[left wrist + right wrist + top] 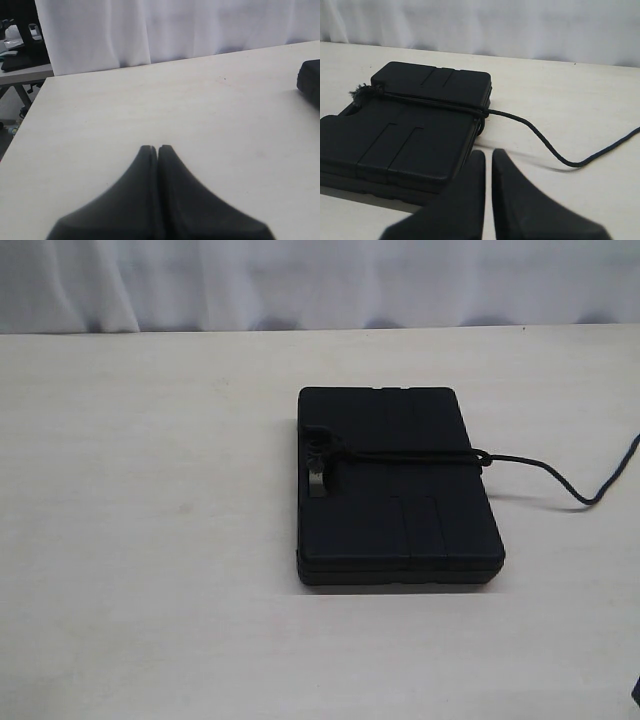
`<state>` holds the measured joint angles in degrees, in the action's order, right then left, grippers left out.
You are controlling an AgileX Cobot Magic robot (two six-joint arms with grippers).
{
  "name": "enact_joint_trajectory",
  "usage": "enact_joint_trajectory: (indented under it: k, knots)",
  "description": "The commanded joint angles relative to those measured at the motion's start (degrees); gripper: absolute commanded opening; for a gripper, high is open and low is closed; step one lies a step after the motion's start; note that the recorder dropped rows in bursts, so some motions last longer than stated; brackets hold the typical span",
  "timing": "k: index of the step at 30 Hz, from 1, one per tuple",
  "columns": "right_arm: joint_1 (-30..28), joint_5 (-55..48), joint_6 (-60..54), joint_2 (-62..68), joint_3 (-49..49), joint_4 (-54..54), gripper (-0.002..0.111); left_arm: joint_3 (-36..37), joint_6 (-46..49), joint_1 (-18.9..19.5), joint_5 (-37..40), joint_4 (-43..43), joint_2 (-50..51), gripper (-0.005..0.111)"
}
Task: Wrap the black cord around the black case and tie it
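Observation:
The black case (400,490) lies flat on the table, right of centre. The black cord (420,455) runs straight across its top, with a knot (318,448) at the case's left edge by the handle cutout. Its free tail (560,480) trails off to the right over the table. In the right wrist view my right gripper (487,152) is shut and empty, just off the case (410,135), with the cord's tail (535,127) lying ahead of it. My left gripper (157,147) is shut and empty over bare table, with only a corner of the case (310,82) showing. Only a sliver of my right gripper appears in the exterior view.
A pale wooden table (150,540) carries everything. A white curtain (300,280) hangs behind its far edge. The left wrist view shows the table's side edge (30,115), with dark furniture (20,55) standing beyond it.

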<state>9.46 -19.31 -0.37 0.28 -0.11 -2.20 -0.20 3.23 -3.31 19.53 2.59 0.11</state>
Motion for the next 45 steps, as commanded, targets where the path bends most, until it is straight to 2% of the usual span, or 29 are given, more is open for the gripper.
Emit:
enact_joint_trajectory:
  k: [1, 45]
  knots:
    - [-0.2, -0.4, -0.8, -0.3, 0.1, -0.1, 0.004, 0.2, -0.3, 0.2, -0.6, -0.4, -0.1, 0.0]
    - [-0.2, -0.6, -2.8, -0.3, 0.1, 0.0, 0.004, 0.2, -0.3, 0.2, -0.6, -0.4, -0.1, 0.0]
